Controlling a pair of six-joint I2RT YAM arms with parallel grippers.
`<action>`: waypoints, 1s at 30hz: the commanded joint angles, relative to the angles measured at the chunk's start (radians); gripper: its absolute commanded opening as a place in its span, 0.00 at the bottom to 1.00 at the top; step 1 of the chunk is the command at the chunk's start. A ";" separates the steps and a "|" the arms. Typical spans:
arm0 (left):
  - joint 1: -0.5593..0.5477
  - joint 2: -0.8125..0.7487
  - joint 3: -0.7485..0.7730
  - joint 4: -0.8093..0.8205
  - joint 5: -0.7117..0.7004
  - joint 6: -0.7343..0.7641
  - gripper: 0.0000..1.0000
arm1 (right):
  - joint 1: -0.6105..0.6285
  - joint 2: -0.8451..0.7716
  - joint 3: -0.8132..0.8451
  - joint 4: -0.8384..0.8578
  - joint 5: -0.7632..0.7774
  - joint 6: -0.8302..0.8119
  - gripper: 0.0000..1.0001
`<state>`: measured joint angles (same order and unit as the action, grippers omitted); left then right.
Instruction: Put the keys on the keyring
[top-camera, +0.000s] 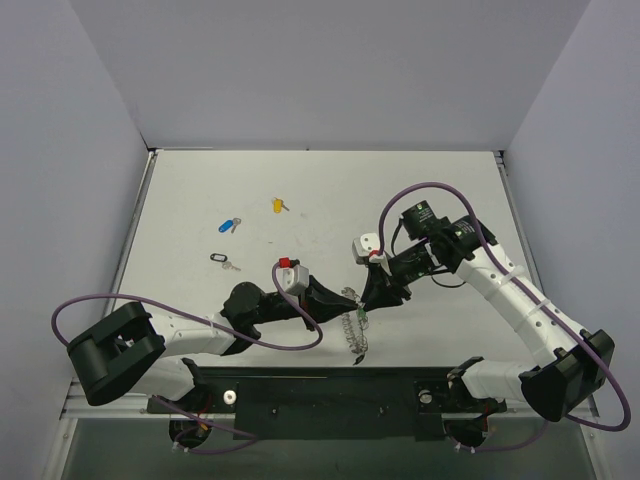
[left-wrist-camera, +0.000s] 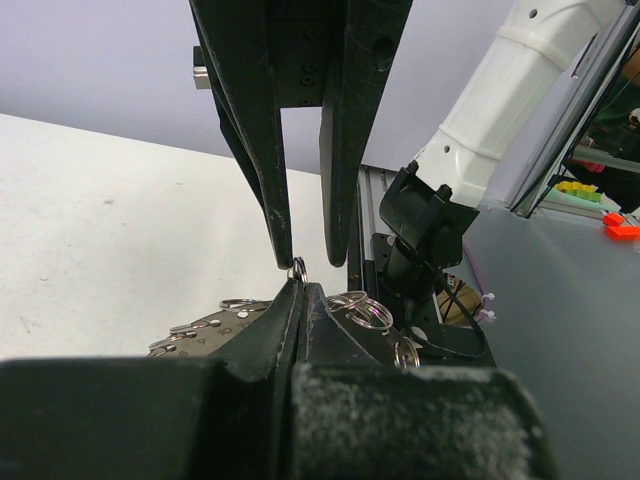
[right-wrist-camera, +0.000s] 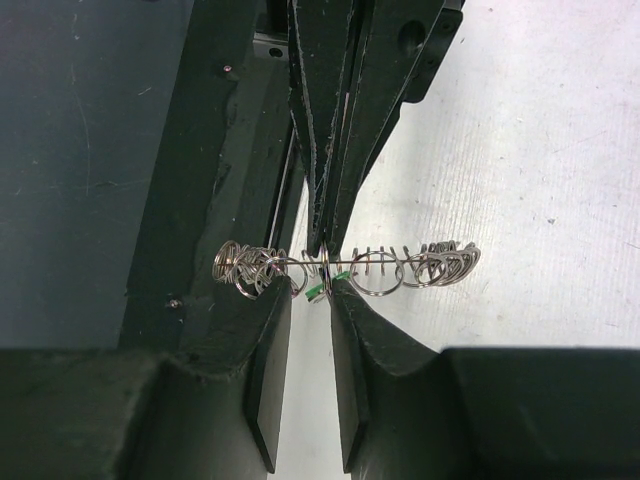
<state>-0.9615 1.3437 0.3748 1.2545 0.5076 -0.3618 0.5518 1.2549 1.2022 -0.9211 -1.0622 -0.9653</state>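
The keyring (top-camera: 355, 330) hangs edge-on near the table's front, and its wire loops (right-wrist-camera: 445, 265) fan out to both sides. My left gripper (top-camera: 347, 298) is shut on its flat plate (left-wrist-camera: 200, 328), and one small loop (left-wrist-camera: 297, 268) pokes out above the tips. My right gripper (right-wrist-camera: 310, 285) meets it from the other side with its jaws narrowly apart. The green key (right-wrist-camera: 317, 291) sits in that gap at the held loop, touching one fingertip. From the left wrist, the right gripper's fingers (left-wrist-camera: 258, 130) come down onto that loop.
A blue key (top-camera: 229, 225), a yellow key (top-camera: 278, 204) and a black key (top-camera: 222, 260) lie on the white table at the far left. The black base rail (top-camera: 330, 385) runs along the near edge just in front of the keyring. Purple cables loop beside both arms.
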 joint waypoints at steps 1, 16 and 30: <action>-0.006 0.003 0.055 0.171 -0.012 -0.002 0.00 | 0.013 0.015 -0.010 -0.001 -0.033 -0.004 0.19; -0.011 0.000 0.052 0.187 -0.018 -0.003 0.00 | 0.014 0.012 -0.026 0.007 -0.016 -0.004 0.19; -0.011 0.000 0.056 0.191 -0.020 -0.006 0.00 | 0.014 0.011 -0.027 0.007 -0.021 -0.003 0.01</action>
<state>-0.9680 1.3571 0.3820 1.2549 0.5011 -0.3622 0.5583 1.2678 1.1801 -0.8989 -1.0576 -0.9665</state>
